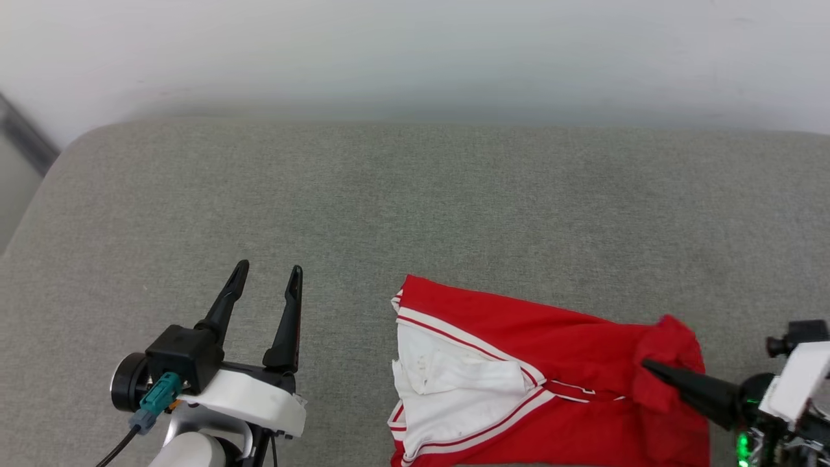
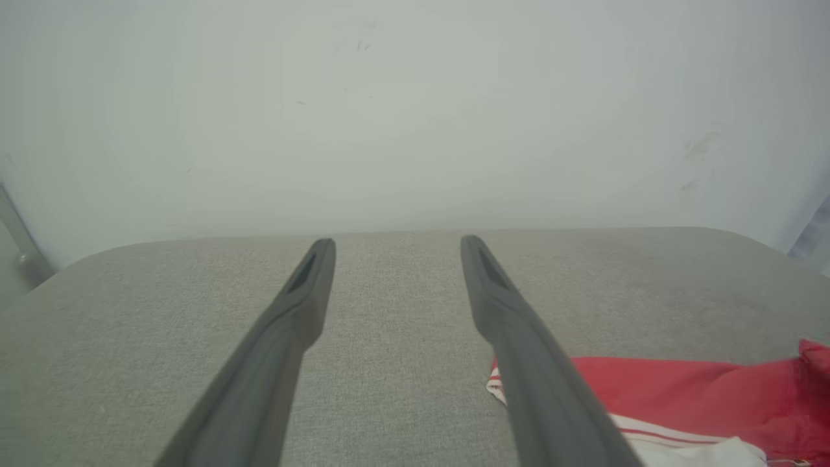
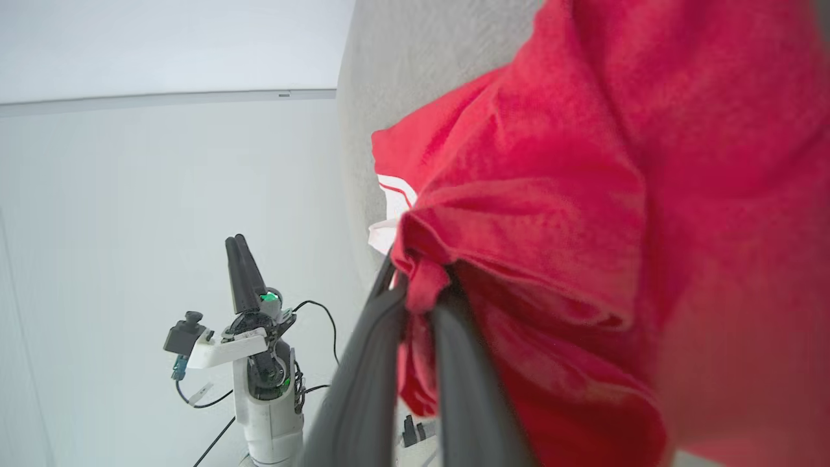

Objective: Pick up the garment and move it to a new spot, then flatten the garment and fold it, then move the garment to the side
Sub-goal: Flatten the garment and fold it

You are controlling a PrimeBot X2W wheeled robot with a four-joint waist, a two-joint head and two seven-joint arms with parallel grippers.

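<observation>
The garment, red with a white sleeve and red-and-white striped trim, lies partly folded on the grey padded surface at the lower right of the head view. My right gripper comes in from the right and is shut on a bunched red fold at the garment's right end; the right wrist view has the fingers pinching red cloth. My left gripper stands open to the garment's left, apart from it, with nothing between its fingers. In the left wrist view its fingers frame grey surface, the garment at lower right.
A pale wall runs behind the grey surface. The surface's rounded left corner drops away at the far left. My left arm with its cables appears in the right wrist view.
</observation>
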